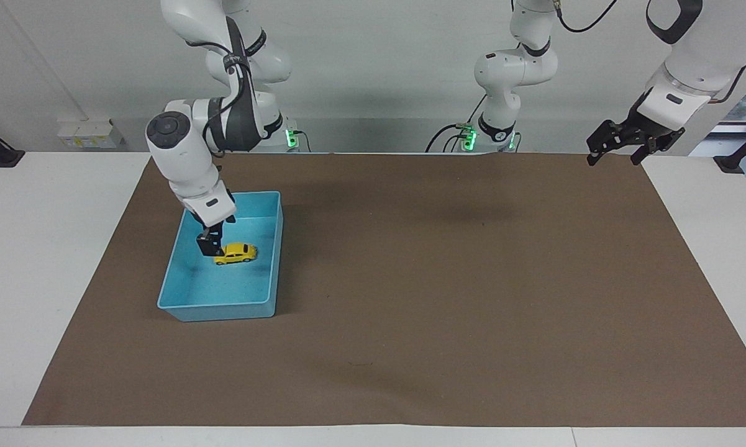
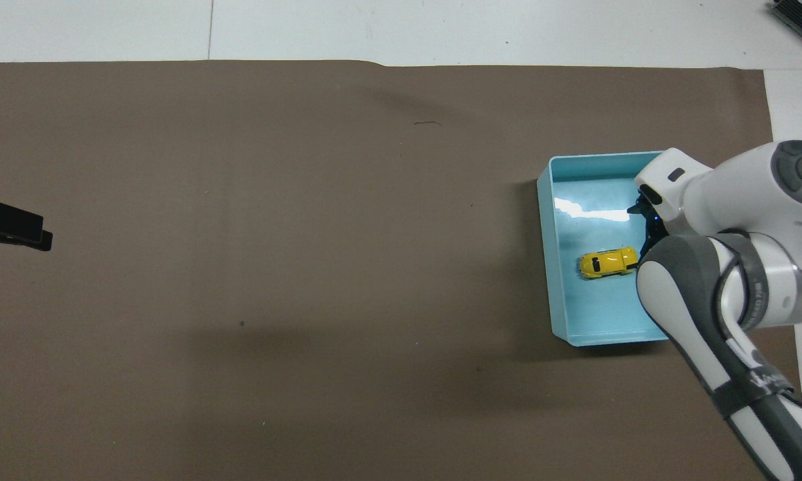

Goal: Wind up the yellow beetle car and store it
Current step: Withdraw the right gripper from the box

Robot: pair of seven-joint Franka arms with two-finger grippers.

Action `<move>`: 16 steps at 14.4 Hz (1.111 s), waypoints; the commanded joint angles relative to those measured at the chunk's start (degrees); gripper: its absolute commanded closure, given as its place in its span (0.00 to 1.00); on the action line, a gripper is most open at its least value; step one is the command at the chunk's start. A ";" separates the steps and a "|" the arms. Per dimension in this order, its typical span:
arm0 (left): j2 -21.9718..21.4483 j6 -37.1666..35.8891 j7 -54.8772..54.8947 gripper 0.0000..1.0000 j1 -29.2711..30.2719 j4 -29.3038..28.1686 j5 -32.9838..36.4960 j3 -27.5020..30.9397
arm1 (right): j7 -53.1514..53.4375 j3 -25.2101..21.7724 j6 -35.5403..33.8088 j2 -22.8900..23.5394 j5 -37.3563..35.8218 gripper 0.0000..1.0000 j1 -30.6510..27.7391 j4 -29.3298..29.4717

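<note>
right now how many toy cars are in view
1. The car sits in the tray, toward the right arm's end of the table, beside the right gripper. That arm hides part of the tray in the overhead view.

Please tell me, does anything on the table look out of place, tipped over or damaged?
Nothing stands out. The yellow beetle car sits upright on its wheels in the blue tray, which lies square on the brown mat. The right gripper hangs open beside the car; the left gripper waits, open, over the mat's edge.
</note>
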 commanded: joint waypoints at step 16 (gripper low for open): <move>-0.66 -0.80 0.23 0.00 0.84 0.11 -0.18 -0.49 | 86.39 -0.02 -28.37 -6.32 0.75 0.00 -0.97 23.22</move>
